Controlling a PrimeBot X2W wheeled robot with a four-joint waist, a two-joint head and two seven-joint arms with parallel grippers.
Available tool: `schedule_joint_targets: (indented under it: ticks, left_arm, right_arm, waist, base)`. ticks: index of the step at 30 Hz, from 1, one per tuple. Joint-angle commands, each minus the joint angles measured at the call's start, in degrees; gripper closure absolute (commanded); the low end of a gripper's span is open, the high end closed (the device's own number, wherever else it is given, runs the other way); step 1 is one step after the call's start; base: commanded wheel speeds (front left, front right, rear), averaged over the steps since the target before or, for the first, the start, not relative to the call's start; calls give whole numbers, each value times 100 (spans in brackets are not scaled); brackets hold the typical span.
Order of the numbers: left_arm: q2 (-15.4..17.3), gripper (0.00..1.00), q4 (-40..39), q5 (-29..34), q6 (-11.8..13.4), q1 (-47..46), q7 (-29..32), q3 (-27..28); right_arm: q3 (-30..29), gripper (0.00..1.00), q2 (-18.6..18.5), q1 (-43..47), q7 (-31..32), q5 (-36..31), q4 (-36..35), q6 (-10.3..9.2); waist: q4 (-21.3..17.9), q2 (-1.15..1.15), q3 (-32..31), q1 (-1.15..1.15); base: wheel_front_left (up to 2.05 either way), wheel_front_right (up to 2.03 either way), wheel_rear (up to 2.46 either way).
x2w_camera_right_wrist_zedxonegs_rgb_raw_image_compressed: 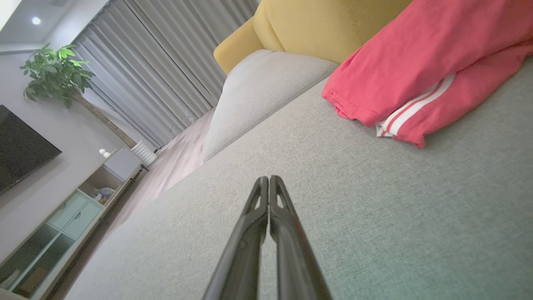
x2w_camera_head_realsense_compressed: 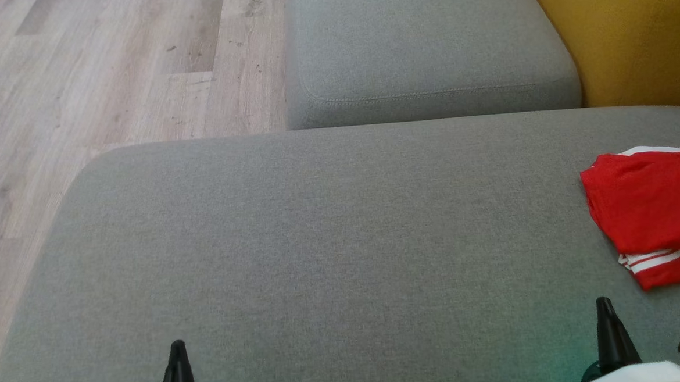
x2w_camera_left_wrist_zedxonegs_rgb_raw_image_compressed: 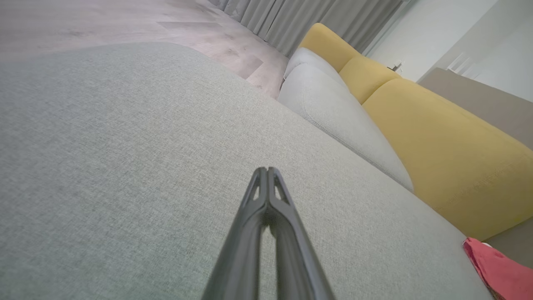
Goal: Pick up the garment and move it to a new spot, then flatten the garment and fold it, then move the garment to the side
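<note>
The garment (x2w_camera_head_realsense_compressed: 652, 212) is red with white stripes and lies folded at the right edge of the grey sofa seat (x2w_camera_head_realsense_compressed: 331, 238); part of it runs out of the head view. It also appears as the red garment (x2w_camera_right_wrist_zedxonegs_rgb_raw_image_compressed: 416, 71) above and right of my right fingers, and as a red corner (x2w_camera_left_wrist_zedxonegs_rgb_raw_image_compressed: 497, 271) at the lower right of the left wrist view. My left gripper (x2w_camera_head_realsense_compressed: 177, 346) rests low at the seat's near left, shut and empty (x2w_camera_left_wrist_zedxonegs_rgb_raw_image_compressed: 267, 169). My right gripper (x2w_camera_head_realsense_compressed: 604, 304) is shut and empty too (x2w_camera_right_wrist_zedxonegs_rgb_raw_image_compressed: 269, 178), just short of the garment's near edge.
A second grey seat cushion (x2w_camera_head_realsense_compressed: 425, 47) lies beyond the main one, with the yellow backrest (x2w_camera_head_realsense_compressed: 628, 30) to the right. Wooden floor (x2w_camera_head_realsense_compressed: 106, 69) runs along the left. Curtains (x2w_camera_right_wrist_zedxonegs_rgb_raw_image_compressed: 166, 62), a plant (x2w_camera_right_wrist_zedxonegs_rgb_raw_image_compressed: 54, 71) and a low cabinet (x2w_camera_right_wrist_zedxonegs_rgb_raw_image_compressed: 62, 216) stand farther off.
</note>
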Motion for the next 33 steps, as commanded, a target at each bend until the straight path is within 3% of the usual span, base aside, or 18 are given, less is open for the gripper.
schedule_joint_targets:
  ticks: [1,33]
  left_arm:
    - [-10,100,-199,-200,-66,-362,43,184]
    - [-15,100,-284,-2212,-314,-742,567,708]
  right_arm:
    - [-4,100,-23,-363,62,228,-182,15]
    - [-160,100,-35,-905,573,2388,-162,25]
  waist:
    - [-8,0,20,0]
    - [-121,0,324,0]
  base:
    - [0,0,0]
    - [0,0,0]
